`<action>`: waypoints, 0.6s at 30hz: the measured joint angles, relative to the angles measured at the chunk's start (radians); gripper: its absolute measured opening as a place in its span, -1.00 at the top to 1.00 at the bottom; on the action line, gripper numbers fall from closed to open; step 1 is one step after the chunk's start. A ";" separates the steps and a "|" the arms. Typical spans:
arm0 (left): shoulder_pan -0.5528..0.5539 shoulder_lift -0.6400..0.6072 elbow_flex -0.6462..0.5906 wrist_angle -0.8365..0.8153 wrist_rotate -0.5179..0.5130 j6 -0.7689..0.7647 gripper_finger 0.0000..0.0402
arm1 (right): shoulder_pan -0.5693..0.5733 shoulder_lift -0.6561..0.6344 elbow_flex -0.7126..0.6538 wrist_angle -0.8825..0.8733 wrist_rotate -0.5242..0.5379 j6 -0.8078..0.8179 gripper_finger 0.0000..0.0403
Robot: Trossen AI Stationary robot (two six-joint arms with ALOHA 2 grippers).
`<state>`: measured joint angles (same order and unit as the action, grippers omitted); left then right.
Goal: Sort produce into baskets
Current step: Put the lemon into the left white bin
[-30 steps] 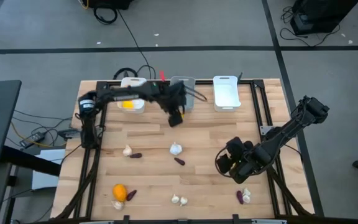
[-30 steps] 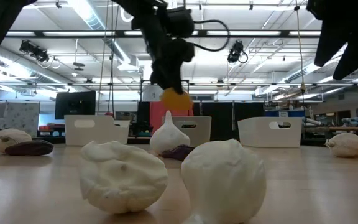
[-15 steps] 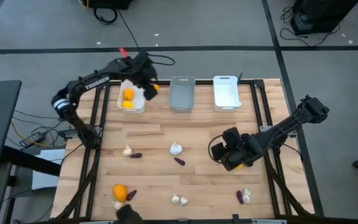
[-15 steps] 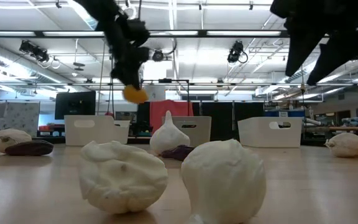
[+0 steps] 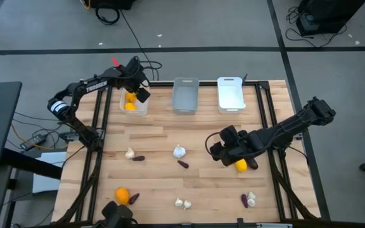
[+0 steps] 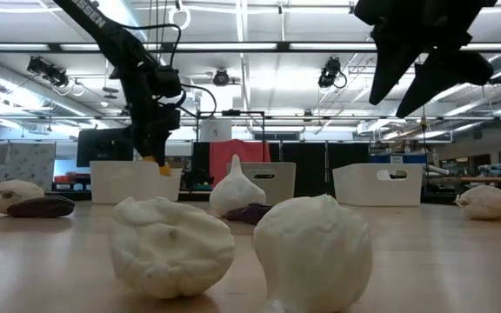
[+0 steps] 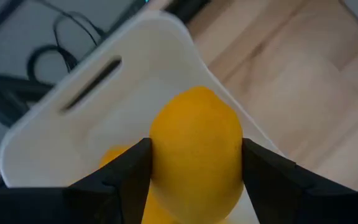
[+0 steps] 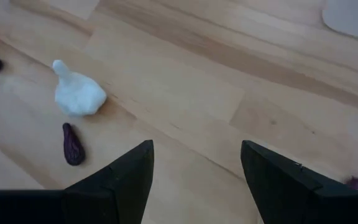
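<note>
Holding an orange fruit [image 7: 196, 149] clamped between my left gripper [image 5: 139, 94] fingers, I hang over the left white basket [image 5: 134, 109], where more orange fruit [image 5: 129, 106] already lies. The grey basket [image 5: 185, 95] and the other white basket [image 5: 230, 94] stand beside it along the table's [image 5: 157, 136] far edge. My right gripper [image 5: 219, 149] hovers above mid-table, fingers spread and empty, a yellow fruit [image 5: 241, 166] just beside it. A garlic bulb [image 8: 77, 94] and a purple piece [image 8: 73, 144] lie on the wood ahead of it.
</note>
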<state>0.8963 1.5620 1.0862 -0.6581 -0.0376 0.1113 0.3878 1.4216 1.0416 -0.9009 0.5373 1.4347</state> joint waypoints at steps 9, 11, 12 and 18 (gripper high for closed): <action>0.000 0.000 -0.015 0.010 -0.067 0.020 -0.62 | -0.027 0.000 0.000 0.031 -0.014 -0.023 -0.25; 0.000 0.000 0.014 -0.057 -0.063 0.037 -0.65 | -0.027 0.000 0.000 0.033 -0.015 -0.022 -0.25; -0.004 0.000 0.036 -0.089 -0.063 0.040 -0.66 | -0.027 0.000 0.000 0.033 -0.015 -0.022 -0.25; -0.057 -0.060 0.165 -0.245 -0.058 0.038 -0.56 | -0.030 0.000 0.000 0.032 -0.015 -0.088 -0.25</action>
<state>0.8392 1.5016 1.2507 -0.9034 -0.0961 0.1489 0.3579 1.4216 1.0416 -0.8684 0.5223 1.3471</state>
